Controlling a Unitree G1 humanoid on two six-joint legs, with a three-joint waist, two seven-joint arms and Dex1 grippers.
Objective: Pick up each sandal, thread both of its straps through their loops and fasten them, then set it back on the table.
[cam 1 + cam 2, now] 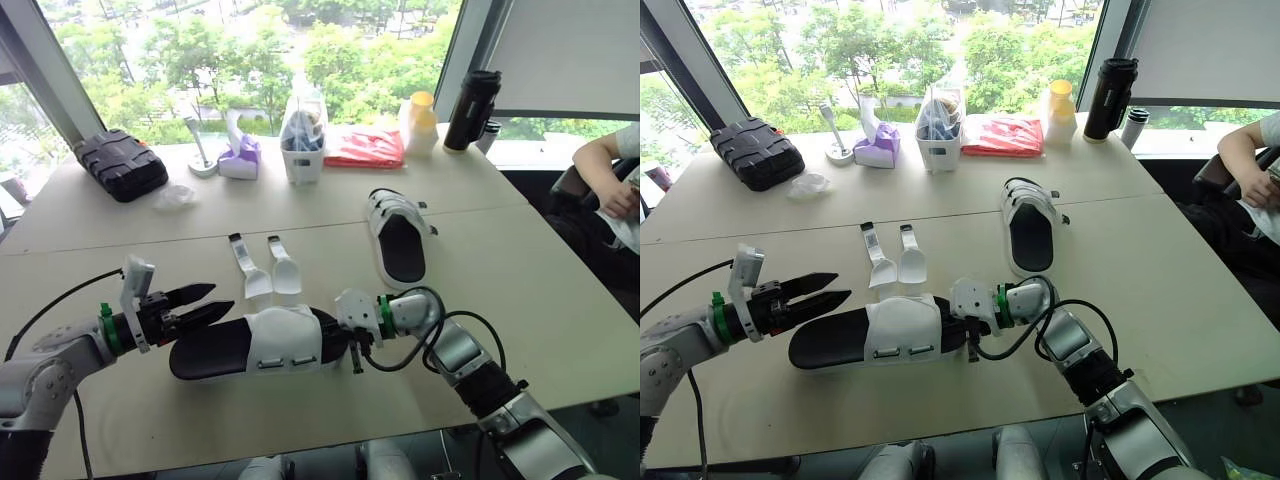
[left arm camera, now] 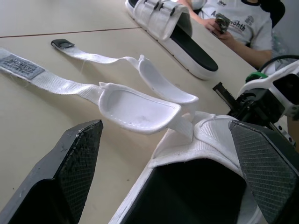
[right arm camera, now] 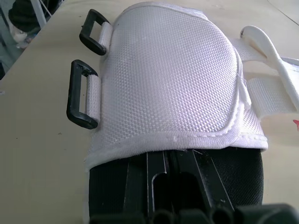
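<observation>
Your beige tabletop (image 1: 520, 285) carries the near sandal (image 1: 260, 342), its two straps (image 1: 262, 268) lying flat and unfastened beside it, and the far sandal (image 1: 400, 240) well apart. Along the window edge you see a black case (image 1: 122, 163), a tissue box (image 1: 240, 158), a red packet (image 1: 364, 148) and a black flask (image 1: 472, 110).

On the table (image 1: 520, 290) I count two sandals: the near sandal (image 1: 230, 348) by the front edge and the far sandal (image 1: 400, 245) toward the middle. The near one has two loose straps (image 1: 243, 262) and two black loops (image 3: 83, 95). Along the far edge I count one black case (image 1: 122, 163), one purple tissue box (image 1: 240, 158), one white tub (image 1: 302, 160), one red packet (image 1: 364, 148), one yellow-capped bottle (image 1: 421, 122) and one black flask (image 1: 470, 108), plus one person (image 1: 610, 190) at the right edge.
</observation>
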